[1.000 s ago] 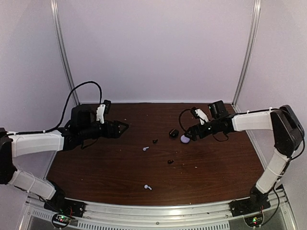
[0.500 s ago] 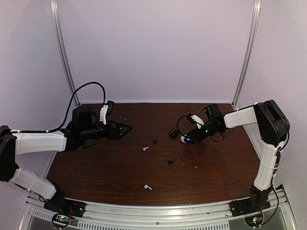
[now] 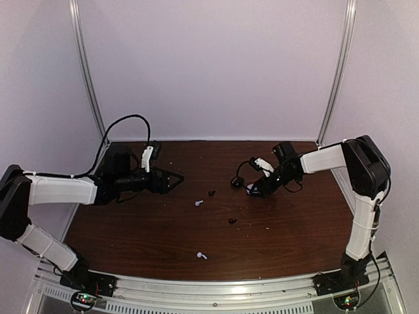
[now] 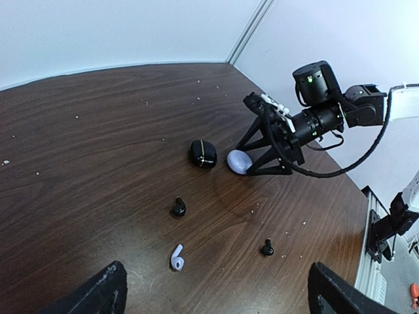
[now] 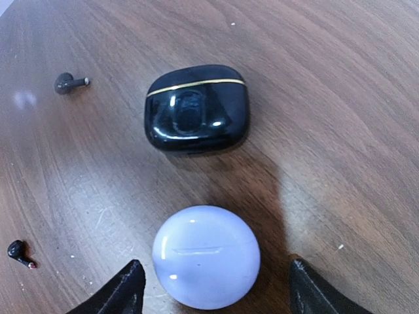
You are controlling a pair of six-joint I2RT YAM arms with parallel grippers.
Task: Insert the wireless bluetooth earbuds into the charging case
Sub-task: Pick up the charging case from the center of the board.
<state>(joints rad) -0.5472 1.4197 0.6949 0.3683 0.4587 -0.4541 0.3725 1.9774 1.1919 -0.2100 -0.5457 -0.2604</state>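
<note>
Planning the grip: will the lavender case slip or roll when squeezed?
Probably slippery: the lavender case looks glossy, showing highlights. Its rounded sides may squirt from a pinch. Lying flat, it seems unlikely to roll.

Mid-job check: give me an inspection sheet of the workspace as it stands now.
Surface: dark wood table, pale specks.
Job's things: black case and lavender case shut; mid-table pale earbud, near pale earbud, far black earbud, middle black earbud, all loose.
Clutter: nothing seen.
Grippers: left gripper open, empty; right gripper open, astride lavender case.
Cables: black cable looped over left arm.
Surroundings: pale walls, metal posts.
</note>
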